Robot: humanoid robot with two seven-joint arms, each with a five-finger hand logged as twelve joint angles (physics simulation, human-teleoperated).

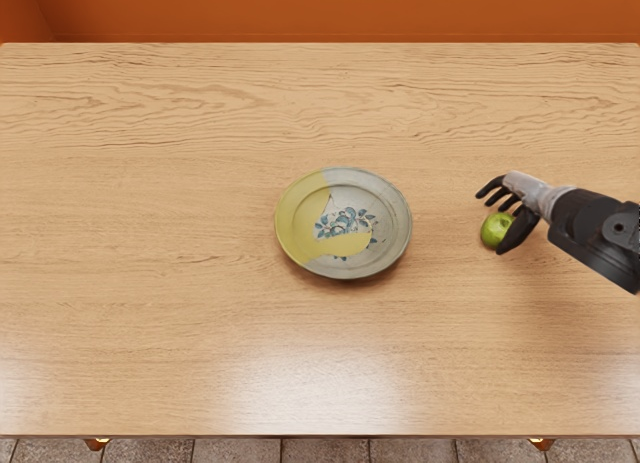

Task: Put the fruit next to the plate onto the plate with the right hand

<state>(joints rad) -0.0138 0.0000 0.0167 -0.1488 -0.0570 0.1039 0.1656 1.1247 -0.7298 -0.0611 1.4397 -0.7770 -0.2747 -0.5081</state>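
— Where is the fruit [494,229] found?

— A small green fruit is seen lying on the table [150,313], to the right of the plate [395,198] and clearly apart from it. It is not on the plate.

— And how is the right hand [512,211] held?

— It is brought right up against the fruit from the right side. The dark fingers [491,190] are spread apart above and to the left of the fruit, and one digit is angled down along its right side. The fruit is not enclosed. Whether it is touched cannot be told.

— What is seen between the fruit and the plate?

— Only a stretch of bare light wood. The plate is set near the middle of the table, round, grey-rimmed, with a yellow patch and a blue flower pattern.

— What else is shown?

— The right forearm [600,233] is seen entering from the right edge, grey at the wrist and black further back. An orange wall [340,8] is seen behind the table. Along the bottom edge, a tiled floor [300,451] and two table feet [97,443] are visible.
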